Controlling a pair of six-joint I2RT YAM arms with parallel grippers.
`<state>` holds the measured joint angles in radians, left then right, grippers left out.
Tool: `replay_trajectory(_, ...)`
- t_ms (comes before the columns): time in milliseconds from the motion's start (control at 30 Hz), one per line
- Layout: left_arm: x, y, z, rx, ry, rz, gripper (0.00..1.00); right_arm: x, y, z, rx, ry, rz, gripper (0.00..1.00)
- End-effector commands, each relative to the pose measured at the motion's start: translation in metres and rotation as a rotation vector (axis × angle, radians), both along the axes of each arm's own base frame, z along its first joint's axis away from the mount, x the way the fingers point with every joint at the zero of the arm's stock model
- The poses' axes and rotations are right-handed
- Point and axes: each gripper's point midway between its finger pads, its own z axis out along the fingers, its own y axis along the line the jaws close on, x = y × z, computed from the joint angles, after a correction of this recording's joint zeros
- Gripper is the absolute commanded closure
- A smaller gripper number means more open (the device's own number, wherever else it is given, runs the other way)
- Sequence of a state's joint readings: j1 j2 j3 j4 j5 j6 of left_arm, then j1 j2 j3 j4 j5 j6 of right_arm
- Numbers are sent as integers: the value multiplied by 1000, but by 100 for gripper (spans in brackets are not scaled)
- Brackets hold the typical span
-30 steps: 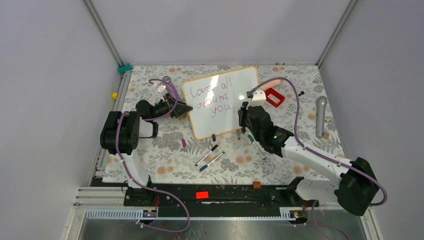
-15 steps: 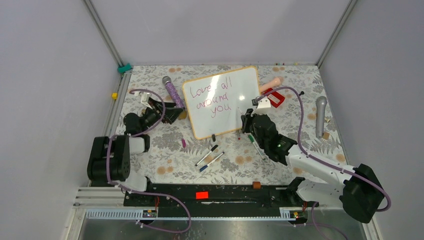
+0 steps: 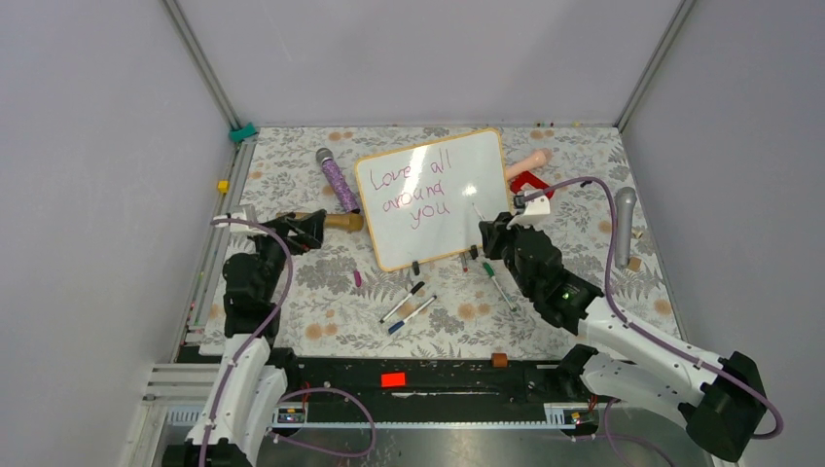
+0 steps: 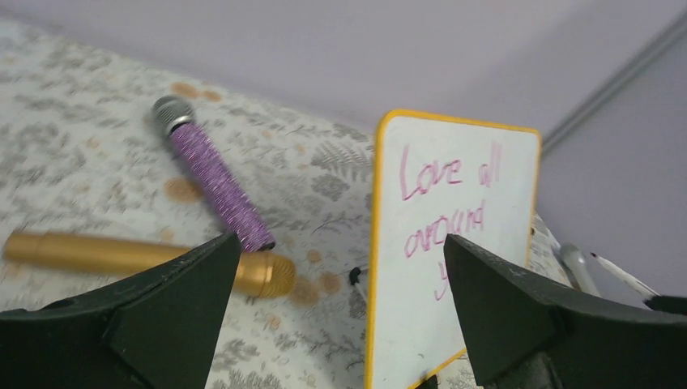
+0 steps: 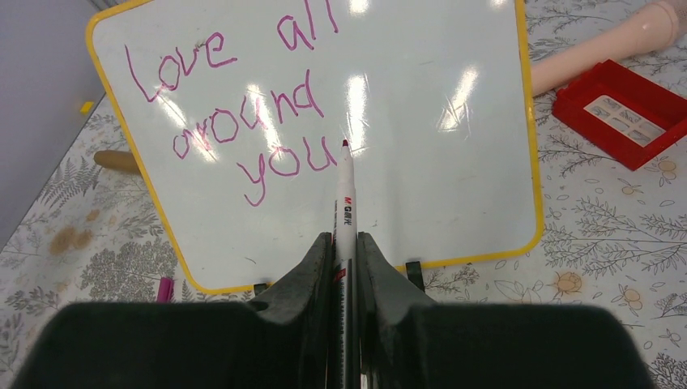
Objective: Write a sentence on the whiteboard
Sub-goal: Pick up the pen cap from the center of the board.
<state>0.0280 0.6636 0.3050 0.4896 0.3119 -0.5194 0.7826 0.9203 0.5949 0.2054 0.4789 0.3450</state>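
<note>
Retreating from the whiteboard (image 3: 457, 209), left gripper (image 4: 340, 243) now gapes; right gripper (image 5: 346, 243) clamps marker (image 5: 345, 186).

Just ahead of the right pincer (image 5: 346, 241), the whiteboard (image 5: 454, 186) bears a pink cursive sentence (image 5: 235, 121): "Love all around you". The marker (image 5: 346, 190) clamped in the pincer carries red print, apparently "M&G".
</note>
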Motion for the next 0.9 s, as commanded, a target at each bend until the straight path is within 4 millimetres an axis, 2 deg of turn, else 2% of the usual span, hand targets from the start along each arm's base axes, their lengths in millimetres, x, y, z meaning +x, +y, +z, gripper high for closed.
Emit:
replay_trajectory(0, -5, 32, -54, -192, 230, 235, 1, 0, -5, 10, 30, -7, -23, 100)
replay_trajectory(33, -6, 33, -60, -264, 257, 253, 1, -1, -4, 10, 27, 3, -16, 100)
replay_trajectory(100, -5, 30, -65, -273, 281, 235, 3, -3, -2, 7, 15, 35, -6, 100)
replay_trajectory(167, -7, 37, -67, -199, 364, 284, 12, -6, -4, 4, -5, 73, -7, 100)
replay_trajectory(233, -12, 34, -71, -127, 443, 328, 12, -10, -8, -4, -42, 120, -12, 100)
replay_trajectory(300, -16, 31, -85, -121, 523, 340, 10, -10, -5, -9, -72, 151, 4, 100)
replay_trajectory(400, -20, 11, -120, -146, 682, 264, 10, -6, 1, -15, -131, 197, 16, 100)
replay_trajectory(467, -21, 1, -140, -129, 762, 232, 16, -2, 6, -19, -149, 218, 21, 100)
replay_trajectory(567, -22, -3, -158, -81, 809, 243, 24, 0, 11, -26, -134, 215, 30, 100)
replay_trajectory(600, -22, -5, -161, -77, 810, 237, 30, 0, 11, -27, -125, 209, 27, 100)
replay_trajectory(667, -20, -11, -166, -61, 823, 215, 35, 0, 10, -26, -105, 189, 23, 100)
replay_trajectory(867, -15, -33, -176, 58, 882, 168, 41, -2, 6, -27, -89, 171, 15, 100)
